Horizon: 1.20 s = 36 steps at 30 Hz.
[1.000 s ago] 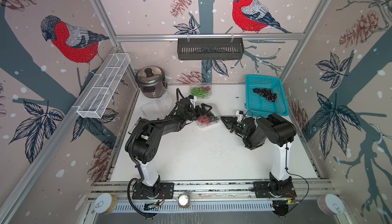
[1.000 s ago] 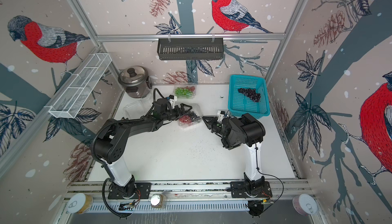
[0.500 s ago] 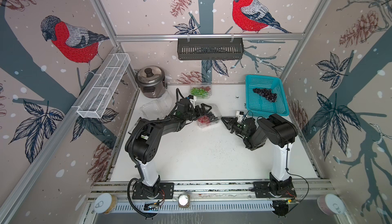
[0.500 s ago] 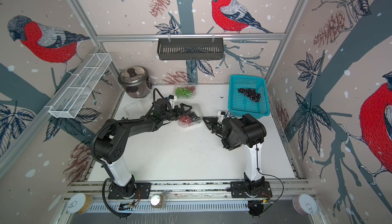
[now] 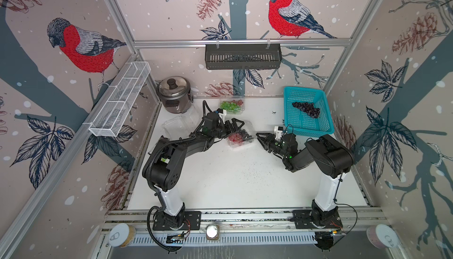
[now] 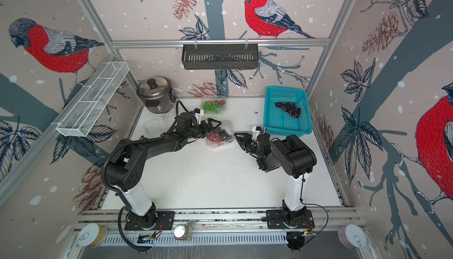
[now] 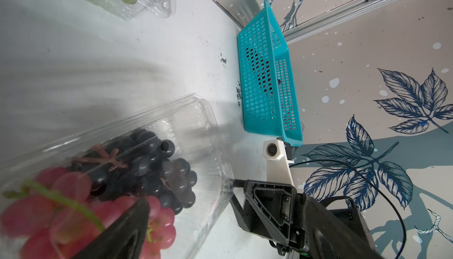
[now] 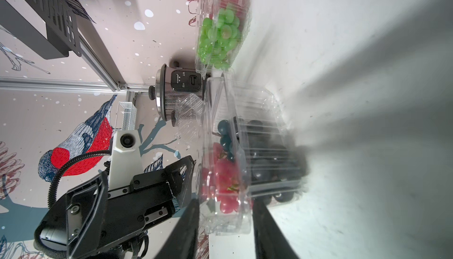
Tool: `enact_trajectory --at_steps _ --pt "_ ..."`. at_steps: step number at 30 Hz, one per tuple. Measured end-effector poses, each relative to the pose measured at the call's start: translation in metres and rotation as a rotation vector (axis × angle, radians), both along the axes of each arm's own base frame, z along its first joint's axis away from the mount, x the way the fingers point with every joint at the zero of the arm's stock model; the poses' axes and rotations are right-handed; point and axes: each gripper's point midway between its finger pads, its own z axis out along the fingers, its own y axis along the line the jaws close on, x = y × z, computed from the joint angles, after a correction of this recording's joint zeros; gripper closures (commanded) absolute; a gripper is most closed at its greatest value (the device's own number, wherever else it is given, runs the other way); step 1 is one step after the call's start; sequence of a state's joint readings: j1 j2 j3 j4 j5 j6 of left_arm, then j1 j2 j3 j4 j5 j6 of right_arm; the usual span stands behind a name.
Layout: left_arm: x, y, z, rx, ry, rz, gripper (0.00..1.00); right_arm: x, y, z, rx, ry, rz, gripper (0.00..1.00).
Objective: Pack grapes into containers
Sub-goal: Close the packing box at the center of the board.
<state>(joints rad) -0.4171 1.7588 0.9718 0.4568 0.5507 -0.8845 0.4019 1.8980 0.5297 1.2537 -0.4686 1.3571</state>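
Right fingers (image 8: 187, 230) parted — clamshell (image 8: 228, 226) rim between, left fingers (image 7: 122, 233) wide over grapes (image 7: 157, 167)

Lighting: bright, even, overhead; white tabletop (image 5: 220, 184) uniformly lit in both top views.
Shadows: soft and faint under the black robot arms (image 5: 186, 146).
Top views: sharp throughout.
Left wrist view: clear plastic clamshell box (image 7: 201, 122) and its red and dark purple grapes (image 7: 152, 172) mostly sharp; grey streaks across the tabletop.
Right wrist view: similar streaking; pale glare washes out part of the tabletop.
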Motion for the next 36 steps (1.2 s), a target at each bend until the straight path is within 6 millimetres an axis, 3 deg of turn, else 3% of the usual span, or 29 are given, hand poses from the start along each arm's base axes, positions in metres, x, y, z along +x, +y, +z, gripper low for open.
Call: enact_trajectory --at_steps 5,9,14,18,22,25,31,36 --pt "-0.002 0.006 0.018 0.017 -0.024 0.008 0.03 0.003 -0.004 0.015 -0.091 -0.044 -0.011 0.23" --pt "-0.001 0.023 0.025 0.041 -0.022 0.051 0.03 0.006 -0.011 0.027 -0.188 -0.075 -0.032 0.0" --pt "-0.006 0.045 0.029 0.075 0.0 0.099 0.03 0.011 -0.019 0.049 -0.324 -0.134 -0.051 0.0" --pt "-0.004 0.067 0.013 0.117 0.075 0.156 0.03 0.019 -0.018 0.074 -0.457 -0.209 -0.044 0.0" --pt "-0.007 0.068 -0.002 0.13 0.127 0.147 0.03 0.029 -0.009 0.084 -0.601 -0.25 0.0 0.0" --pt "-0.008 0.068 -0.016 0.124 0.173 0.143 0.03 0.037 0.0 0.077 -0.694 -0.251 0.051 0.0" --pt "-0.005 0.068 -0.034 0.1 0.232 0.163 0.03 0.037 0.01 0.023 -0.838 -0.177 0.174 0.0" --pt "0.0 0.064 -0.051 0.063 0.28 0.174 0.03 0.036 0.016 0.003 -0.861 -0.163 0.238 0.0"
